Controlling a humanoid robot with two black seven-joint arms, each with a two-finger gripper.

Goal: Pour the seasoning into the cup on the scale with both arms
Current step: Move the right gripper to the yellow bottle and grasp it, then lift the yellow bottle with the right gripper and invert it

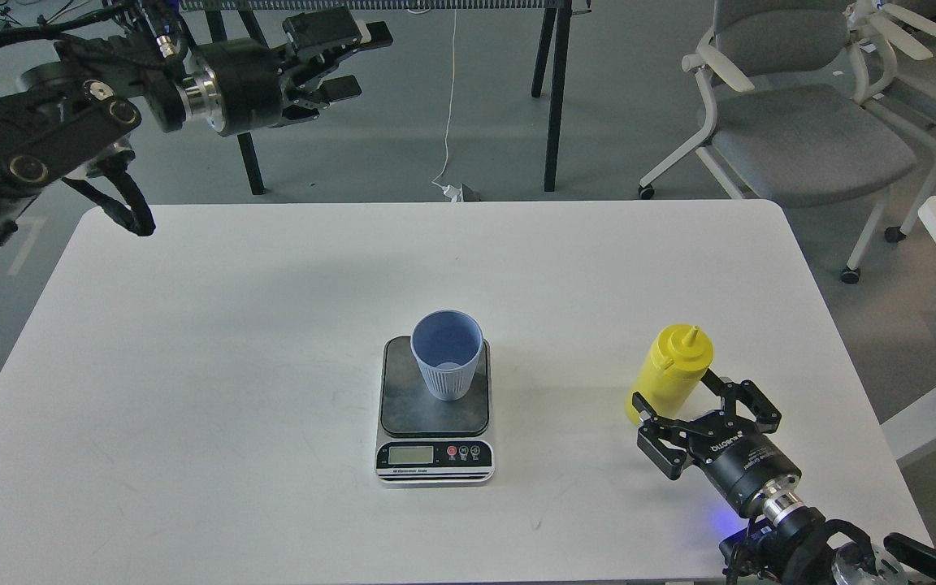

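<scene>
**Cup on the scale, bottle between open fingers**

The blue-grey cup (447,356) stands upright on the dark platform of the scale (435,410), near the middle of the white desk (192,341). To the right, the yellow seasoning bottle (669,370) stands upright on the desk, with the right gripper (675,388) spread around its base. The left gripper (350,58) hangs high beyond the desk's far left corner, fingers apart and empty. Grey chairs (801,122) stand behind.

Black jointed arms (54,138), silver wrist rings, looped cables, white lettering, perhaps a blue light underneath.
</scene>
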